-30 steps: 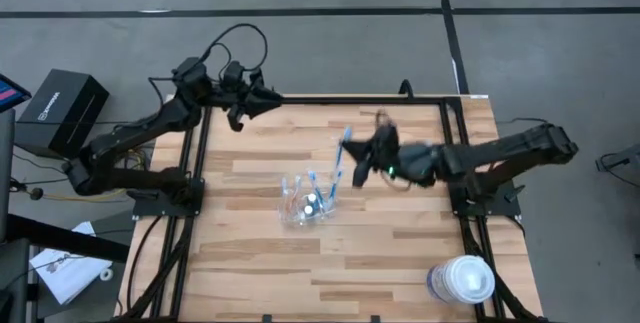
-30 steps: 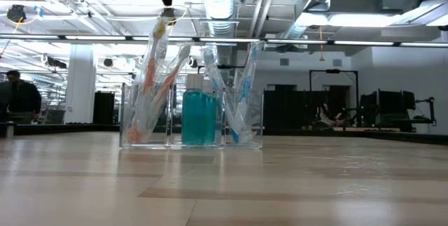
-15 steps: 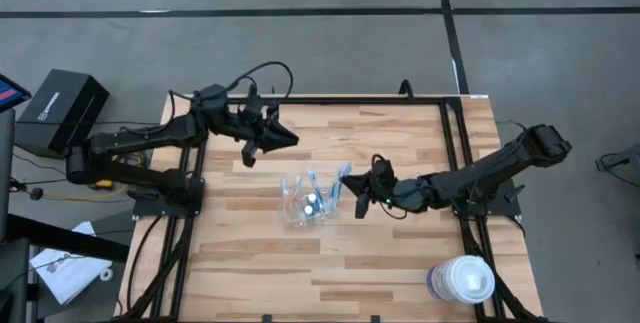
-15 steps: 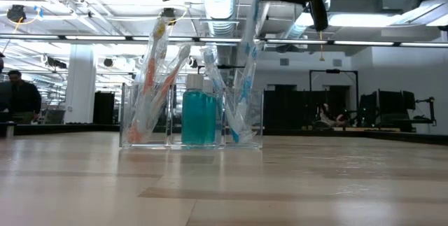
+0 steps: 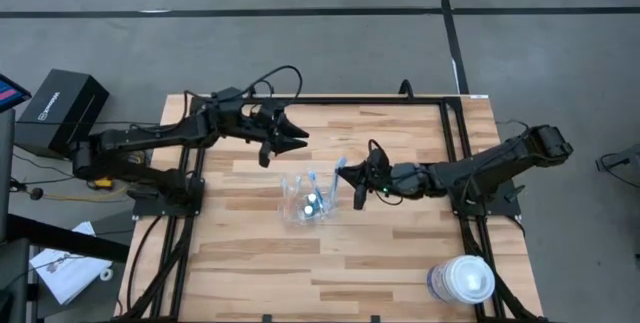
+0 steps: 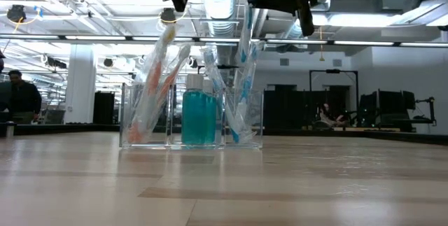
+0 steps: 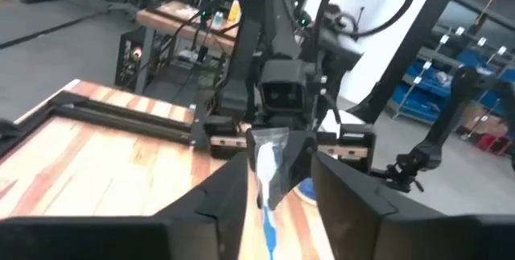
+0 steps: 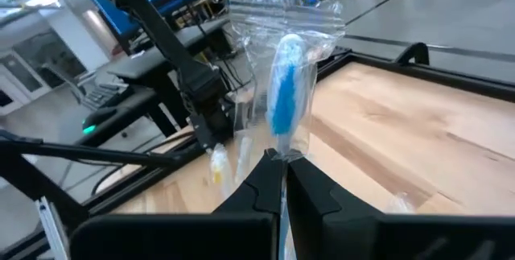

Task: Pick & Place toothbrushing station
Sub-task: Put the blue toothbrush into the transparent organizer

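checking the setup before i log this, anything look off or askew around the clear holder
Nothing spilled or toppled. The clear holder stands upright, its wrapped toothbrushes leaning at mixed angles. The one odd item is a wrapped blue toothbrush pinched in the right tool beside the holder, not seated yet.

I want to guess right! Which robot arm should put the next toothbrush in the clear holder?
The right arm, probably. Its right gripper is already shut on a wrapped blue toothbrush, right beside the clear holder. The left gripper hangs open and empty above the table, farther from the holder.
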You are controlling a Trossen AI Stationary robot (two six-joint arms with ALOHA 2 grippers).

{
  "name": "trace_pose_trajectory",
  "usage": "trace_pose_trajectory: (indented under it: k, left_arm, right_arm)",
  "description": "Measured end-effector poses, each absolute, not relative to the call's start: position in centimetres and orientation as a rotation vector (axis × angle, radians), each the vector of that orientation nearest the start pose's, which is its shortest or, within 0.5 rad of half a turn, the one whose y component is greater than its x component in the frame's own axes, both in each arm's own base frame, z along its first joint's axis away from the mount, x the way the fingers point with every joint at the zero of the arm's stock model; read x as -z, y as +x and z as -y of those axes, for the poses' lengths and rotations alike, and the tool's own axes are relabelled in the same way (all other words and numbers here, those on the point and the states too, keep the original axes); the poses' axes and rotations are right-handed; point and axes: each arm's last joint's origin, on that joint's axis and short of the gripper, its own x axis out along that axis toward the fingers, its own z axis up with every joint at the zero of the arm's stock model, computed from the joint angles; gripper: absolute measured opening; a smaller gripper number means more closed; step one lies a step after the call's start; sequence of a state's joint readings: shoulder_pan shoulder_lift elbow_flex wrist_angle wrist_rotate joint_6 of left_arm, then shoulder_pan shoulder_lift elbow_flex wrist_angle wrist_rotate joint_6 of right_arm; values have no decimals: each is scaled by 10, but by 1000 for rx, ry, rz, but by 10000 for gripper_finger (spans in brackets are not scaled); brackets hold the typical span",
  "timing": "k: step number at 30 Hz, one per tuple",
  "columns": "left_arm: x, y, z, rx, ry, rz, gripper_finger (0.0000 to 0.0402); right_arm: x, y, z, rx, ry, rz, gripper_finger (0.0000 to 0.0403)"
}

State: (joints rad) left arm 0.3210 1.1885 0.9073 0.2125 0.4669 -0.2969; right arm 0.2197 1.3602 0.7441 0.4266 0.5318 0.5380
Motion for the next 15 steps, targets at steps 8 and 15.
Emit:
trace_pose_trajectory:
  k: [8, 15]
  left_arm:
    - [-327, 261, -75, 86, -221, -92, 167]
    - [-327, 261, -77, 69, -208, -93, 155]
  right_arm:
    - [-245, 286, -46, 361, 415, -157, 0]
    - [-225, 276, -48, 344, 441, -128, 0]
